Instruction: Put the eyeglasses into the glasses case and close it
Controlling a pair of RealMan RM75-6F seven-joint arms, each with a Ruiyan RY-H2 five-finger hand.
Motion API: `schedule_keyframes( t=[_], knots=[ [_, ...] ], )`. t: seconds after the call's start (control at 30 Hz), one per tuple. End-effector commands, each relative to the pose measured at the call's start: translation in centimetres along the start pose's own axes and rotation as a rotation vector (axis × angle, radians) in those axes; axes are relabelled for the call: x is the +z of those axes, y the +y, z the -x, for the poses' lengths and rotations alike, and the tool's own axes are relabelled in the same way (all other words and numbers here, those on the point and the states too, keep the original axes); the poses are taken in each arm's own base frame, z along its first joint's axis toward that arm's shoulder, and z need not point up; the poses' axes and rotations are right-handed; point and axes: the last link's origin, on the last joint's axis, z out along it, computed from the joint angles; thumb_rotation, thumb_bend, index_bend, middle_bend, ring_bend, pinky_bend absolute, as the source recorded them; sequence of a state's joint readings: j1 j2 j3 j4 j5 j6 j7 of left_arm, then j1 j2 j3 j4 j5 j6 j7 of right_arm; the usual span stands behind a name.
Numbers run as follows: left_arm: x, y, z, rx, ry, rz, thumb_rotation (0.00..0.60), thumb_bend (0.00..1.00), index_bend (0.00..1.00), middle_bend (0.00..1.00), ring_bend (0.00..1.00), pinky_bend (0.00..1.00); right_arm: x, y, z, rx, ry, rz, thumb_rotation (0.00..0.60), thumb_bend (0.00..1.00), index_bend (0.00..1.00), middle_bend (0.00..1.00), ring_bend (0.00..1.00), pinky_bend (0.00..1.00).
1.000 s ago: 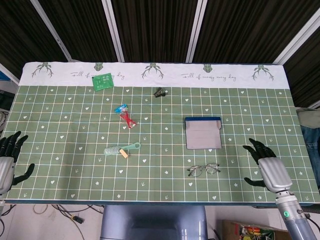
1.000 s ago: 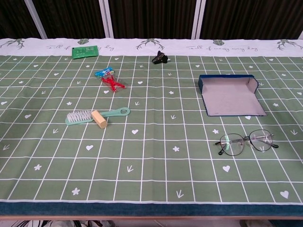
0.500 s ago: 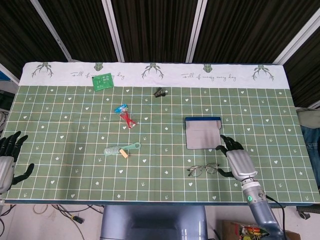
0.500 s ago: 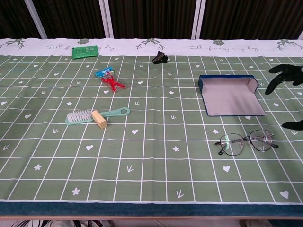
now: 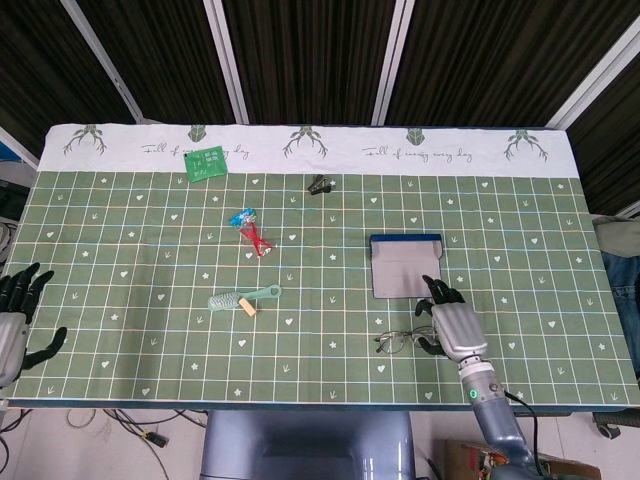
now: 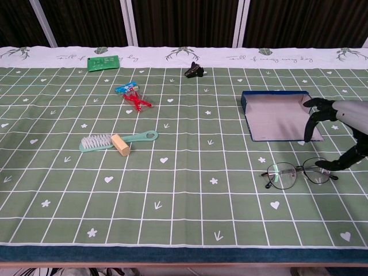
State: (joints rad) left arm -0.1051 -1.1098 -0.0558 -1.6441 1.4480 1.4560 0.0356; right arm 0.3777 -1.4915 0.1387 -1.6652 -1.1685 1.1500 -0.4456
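Observation:
The thin-framed eyeglasses [image 5: 404,340] [image 6: 297,173] lie folded on the green cloth just in front of the glasses case. The case [image 5: 406,266] [image 6: 280,121] is open, blue outside and grey inside, and holds nothing. My right hand [image 5: 452,322] [image 6: 339,132] hovers with fingers spread over the right end of the glasses, its thumb down by the right lens and its fingertips over the case's near right corner. It holds nothing. My left hand [image 5: 14,320] rests open at the table's left edge, seen only in the head view.
A green brush with a tan block [image 5: 243,299] [image 6: 115,142] lies left of centre. Red and blue wrapped sweets, a black clip [image 5: 319,184] [image 6: 194,71] and a green card [image 5: 206,162] [image 6: 103,62] lie further back.
My right hand has travelled left from the table's right edge to above the right end of the glasses. The left hand, glasses and case have stayed put.

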Motion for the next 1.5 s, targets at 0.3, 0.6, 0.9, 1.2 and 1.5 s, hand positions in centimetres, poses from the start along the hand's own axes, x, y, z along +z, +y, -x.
schedule_keyframes(
  t=[0.3, 0.6, 0.9, 1.2, 1.5],
  knots=[
    [0.0, 0.0, -0.1, -0.001, 0.002, -0.004, 0.600, 0.32, 0.07, 0.00, 0.00, 0.00, 0.2, -0.3, 1.3, 0.008, -0.020, -0.009, 0.600, 0.32, 0.50, 0.04, 0.08, 0.17],
    [0.1, -0.1, -0.2, -0.007, 0.007, -0.009, 0.600, 0.32, 0.07, 0.00, 0.00, 0.00, 0.6, -1.0, 1.9, 0.017, -0.024, -0.024, 0.600, 0.35, 0.51, 0.04, 0.08, 0.17],
    [0.2, -0.1, -0.3, -0.007, 0.006, -0.011, 0.600, 0.32, 0.07, 0.00, 0.00, 0.00, 0.9, -1.3, 2.5, 0.013, -0.035, -0.025, 0.600, 0.36, 0.54, 0.04, 0.08, 0.17],
    [0.2, -0.1, -0.3, -0.008, 0.007, -0.013, 0.600, 0.32, 0.07, 0.00, 0.00, 0.00, 1.1, -1.4, 2.7, 0.016, -0.041, -0.027, 0.600, 0.40, 0.55, 0.04, 0.08, 0.17],
    [0.2, -0.1, -0.3, -0.006, 0.007, -0.014, 0.600, 0.32, 0.07, 0.00, 0.00, 0.00, 1.3, -1.3, 2.7, 0.015, -0.043, -0.026, 0.600, 0.42, 0.57, 0.04, 0.08, 0.17]
  ],
)
